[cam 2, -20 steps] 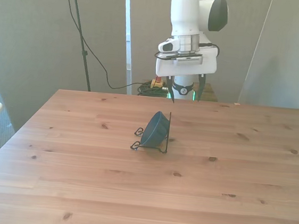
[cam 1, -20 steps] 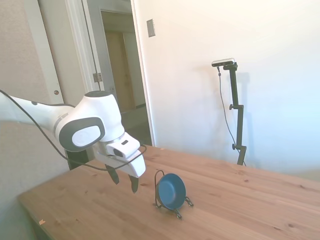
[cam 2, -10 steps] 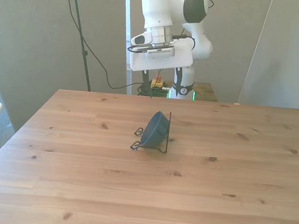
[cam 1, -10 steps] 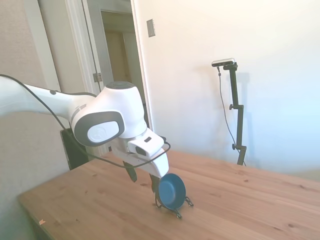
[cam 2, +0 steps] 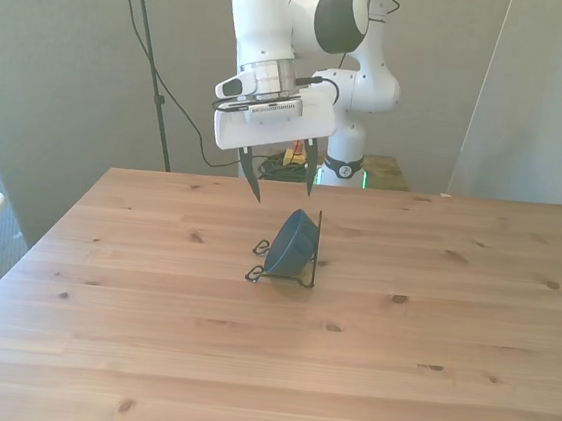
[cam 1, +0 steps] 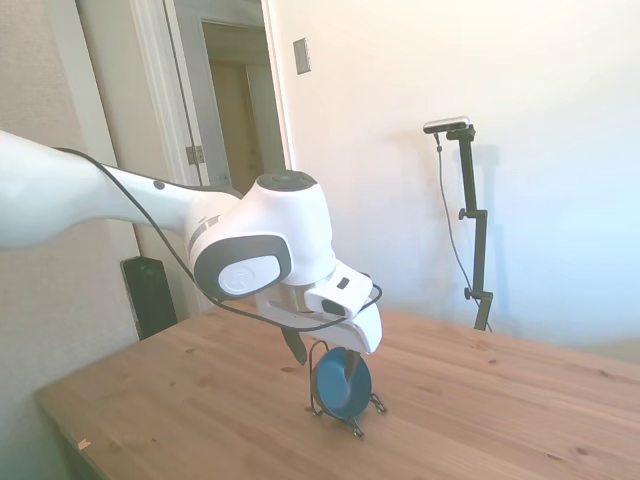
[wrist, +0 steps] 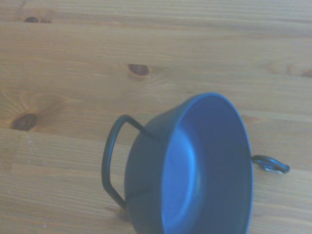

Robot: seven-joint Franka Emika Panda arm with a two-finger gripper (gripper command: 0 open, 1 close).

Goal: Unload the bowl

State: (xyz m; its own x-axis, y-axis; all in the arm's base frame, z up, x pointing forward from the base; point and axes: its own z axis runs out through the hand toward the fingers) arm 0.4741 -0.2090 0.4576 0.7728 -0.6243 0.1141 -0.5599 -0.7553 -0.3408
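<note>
Hovering above the wooden table [cam 2: 431, 317], the white arm's two-finger gripper [cam 2: 277, 178] hangs with its dark fingers spread wide apart and nothing between them. The small round blue bowl [cam 2: 292, 245] stands on edge in a thin black wire rack [cam 2: 279, 277] near the middle of the table, leaning against the rack's upright loop.

What the coming grasp turns on, as I judge it: the bowl lies below the gripper and slightly toward the front view's right and nearer side, so the fingers must drop and shift that way. In the front view the right-hand finger [cam 2: 309, 176] sits almost over the bowl's upper rim, while the other hangs clear over bare wood. The bowl's round face is roughly vertical, with its opening turned toward the side camera.

The side view [cam 1: 343, 383] shows that darker hollow face-on, with the gripper [cam 1: 322, 355] close above it, one finger overlapping the bowl's top edge there; whether it touches cannot be told. The front view gives only the bowl's outside profile. The wrist view alone shows the bowl [wrist: 195, 165] from above, with the rack's wire loop [wrist: 113, 161] behind its back.
</note>
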